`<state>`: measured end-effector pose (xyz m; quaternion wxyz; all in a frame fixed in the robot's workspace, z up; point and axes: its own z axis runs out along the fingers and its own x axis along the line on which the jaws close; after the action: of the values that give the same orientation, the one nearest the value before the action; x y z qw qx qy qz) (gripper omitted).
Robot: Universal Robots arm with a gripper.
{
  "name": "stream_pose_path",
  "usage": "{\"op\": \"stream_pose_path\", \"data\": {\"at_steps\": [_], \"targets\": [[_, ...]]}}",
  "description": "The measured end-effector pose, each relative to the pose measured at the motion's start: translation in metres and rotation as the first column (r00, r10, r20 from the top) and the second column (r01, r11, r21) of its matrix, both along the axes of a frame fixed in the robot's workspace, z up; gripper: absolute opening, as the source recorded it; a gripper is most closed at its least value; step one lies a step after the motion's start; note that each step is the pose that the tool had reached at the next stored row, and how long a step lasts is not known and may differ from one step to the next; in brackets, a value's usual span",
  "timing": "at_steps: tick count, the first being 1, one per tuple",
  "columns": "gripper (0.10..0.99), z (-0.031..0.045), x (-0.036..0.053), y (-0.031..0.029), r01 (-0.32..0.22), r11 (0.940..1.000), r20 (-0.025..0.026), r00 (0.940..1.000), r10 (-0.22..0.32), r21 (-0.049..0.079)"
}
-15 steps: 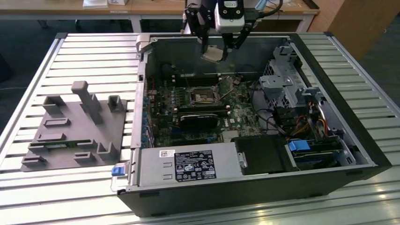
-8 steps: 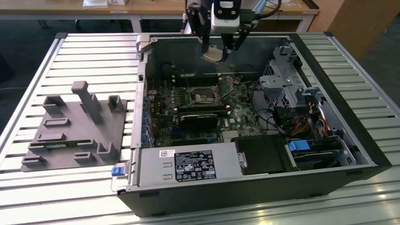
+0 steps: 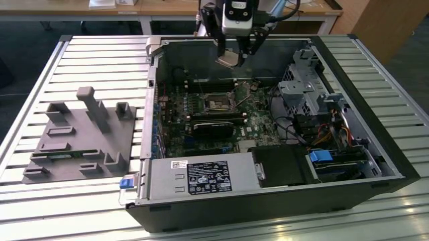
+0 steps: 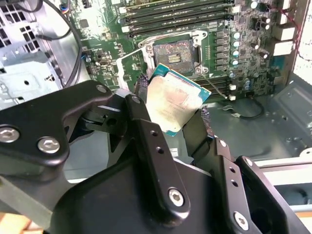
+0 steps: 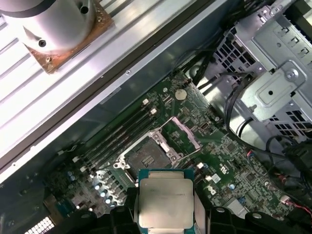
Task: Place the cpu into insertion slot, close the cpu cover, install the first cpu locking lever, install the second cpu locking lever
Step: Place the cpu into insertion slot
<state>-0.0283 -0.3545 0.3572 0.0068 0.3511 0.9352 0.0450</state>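
Observation:
My gripper (image 3: 234,56) hangs above the open computer case, near its back wall, and is shut on the cpu (image 3: 228,61). The cpu (image 4: 178,100) is a pale silver square on a green base, tilted between the black fingers (image 4: 146,131). In the first wrist view the cpu (image 5: 165,202) hangs well above the motherboard. The insertion slot (image 3: 218,103), a dark square socket (image 4: 175,52) with a metal rim, lies bare below and ahead (image 5: 146,158). The cpu cover (image 5: 186,132) stands swung up beside the socket, a silver frame (image 4: 127,66).
A grey power supply box (image 3: 198,178) fills the case's near corner. A metal drive cage (image 3: 308,85) with cables sits at the exterior view's right. A long black card (image 3: 214,129) lies near the socket. A grey fixture (image 3: 80,135) rests on the slatted table.

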Motion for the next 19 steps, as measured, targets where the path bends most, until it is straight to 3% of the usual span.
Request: {"op": "stream_pose_path", "data": {"at_steps": [5, 10, 19], "targets": [[0.537, -0.001, 0.0, 0.0001, 0.053, 0.9986, 0.0, 0.9986, -0.053, 0.0], [0.537, -0.0027, 0.0, 0.0001, 0.115, 0.9934, 0.0, 0.9934, -0.115, 0.0], [0.537, -0.0037, 0.0, 0.0011, 0.152, 0.9884, 0.002, 0.9884, -0.152, -0.002]]}}
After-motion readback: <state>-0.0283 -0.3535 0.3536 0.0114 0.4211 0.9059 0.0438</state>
